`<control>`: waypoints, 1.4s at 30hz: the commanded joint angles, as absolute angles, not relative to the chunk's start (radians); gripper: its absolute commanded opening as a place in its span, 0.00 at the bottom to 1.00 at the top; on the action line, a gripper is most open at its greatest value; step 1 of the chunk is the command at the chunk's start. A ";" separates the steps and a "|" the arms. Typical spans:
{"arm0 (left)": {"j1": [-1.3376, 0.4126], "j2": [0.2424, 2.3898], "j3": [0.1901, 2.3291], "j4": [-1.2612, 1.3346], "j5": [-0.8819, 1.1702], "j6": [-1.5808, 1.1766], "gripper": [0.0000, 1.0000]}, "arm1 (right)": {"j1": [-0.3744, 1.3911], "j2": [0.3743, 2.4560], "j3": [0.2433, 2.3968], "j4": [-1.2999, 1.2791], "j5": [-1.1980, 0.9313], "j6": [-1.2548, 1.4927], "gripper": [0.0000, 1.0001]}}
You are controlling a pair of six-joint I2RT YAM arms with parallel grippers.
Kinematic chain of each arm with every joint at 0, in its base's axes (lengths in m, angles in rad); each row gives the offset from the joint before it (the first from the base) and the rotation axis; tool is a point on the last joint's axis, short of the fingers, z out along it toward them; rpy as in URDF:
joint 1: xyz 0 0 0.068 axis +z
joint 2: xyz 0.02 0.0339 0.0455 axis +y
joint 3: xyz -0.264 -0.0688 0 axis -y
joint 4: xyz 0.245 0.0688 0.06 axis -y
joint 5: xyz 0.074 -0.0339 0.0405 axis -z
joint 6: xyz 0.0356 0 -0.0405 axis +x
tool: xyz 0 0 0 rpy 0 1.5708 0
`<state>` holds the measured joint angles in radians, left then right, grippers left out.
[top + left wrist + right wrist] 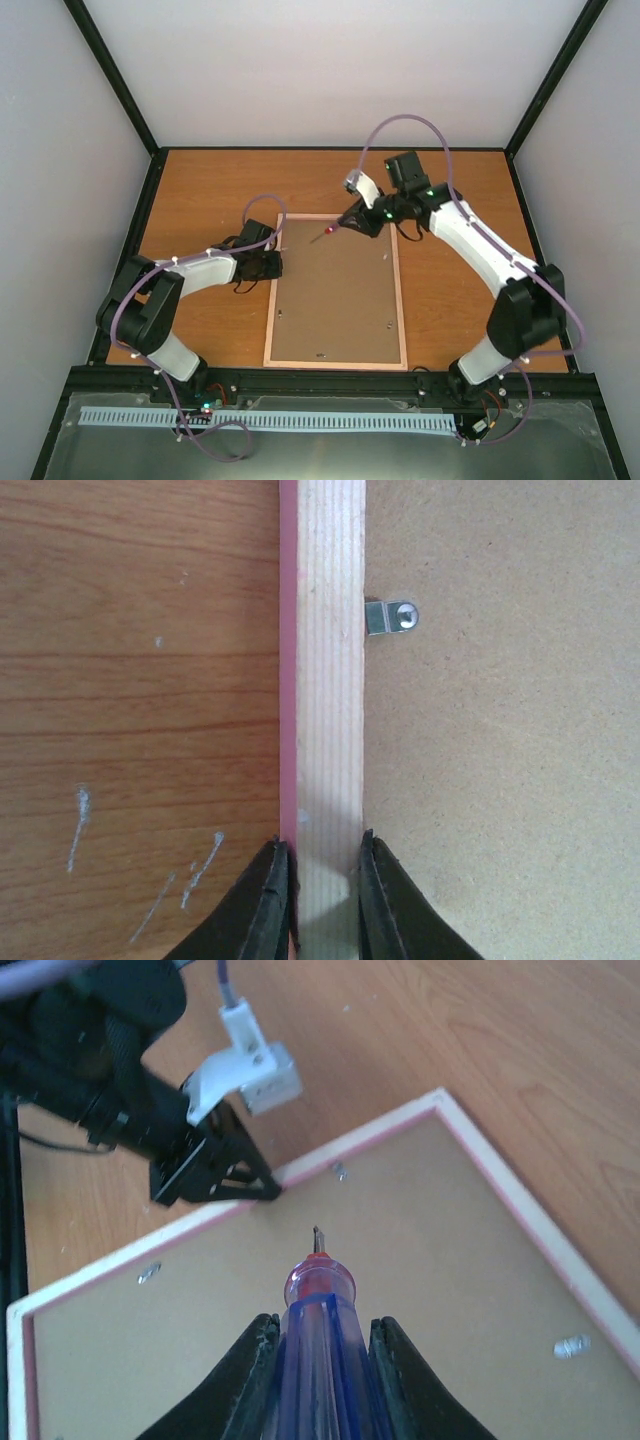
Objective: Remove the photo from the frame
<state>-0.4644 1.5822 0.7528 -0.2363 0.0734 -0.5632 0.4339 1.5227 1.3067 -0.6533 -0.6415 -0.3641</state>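
On the counter (200, 190) the frame (336, 300) face down, brown back up, left jaws clenched on its left rail (328, 700), right jaws grasping screwdriver (320, 1320), tip over back near top edge

Orange-brown wood-grain table (200, 190), pale scratches (80, 825) on surface. Pink frame (335, 300) flat on it, face down: brown hardboard back up, pale wood edging, small metal clips (392, 617).
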 commanded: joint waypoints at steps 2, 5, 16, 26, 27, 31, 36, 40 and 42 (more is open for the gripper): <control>-0.466 1.571 0.724 -0.238 0.131 -0.571 0.01 | 0.486 1.698 1.495 -0.654 -0.625 -0.294 0.03; -0.466 1.570 0.724 -0.232 0.131 -0.571 0.01 | 0.515 1.788 1.584 -0.678 -0.608 -0.287 0.03; -0.466 1.568 0.726 -0.222 0.145 -0.572 0.01 | 0.579 2.002 1.756 -0.747 -0.596 -0.283 0.03; -0.466 1.564 0.725 -0.220 0.152 -0.572 0.01 | 0.624 2.064 1.778 -0.746 -0.603 -0.272 0.03; -0.466 1.563 0.724 -0.219 0.152 -0.571 0.01 | 0.625 2.066 1.777 -0.744 -0.605 -0.268 0.03; -0.466 1.561 0.721 -0.215 0.155 -0.572 0.01 | 0.627 2.075 1.776 -0.742 -0.602 -0.266 0.03; -0.466 1.554 0.714 -0.213 0.155 -0.574 0.01 | 0.628 2.084 1.778 -0.736 -0.569 -0.253 0.03; -0.466 1.553 0.710 -0.213 0.155 -0.574 0.01 | 0.629 2.089 1.781 -0.740 -0.560 -0.248 0.03; -0.466 1.553 0.708 -0.210 0.156 -0.574 0.01 | 0.629 2.088 1.784 -0.737 -0.542 -0.246 0.03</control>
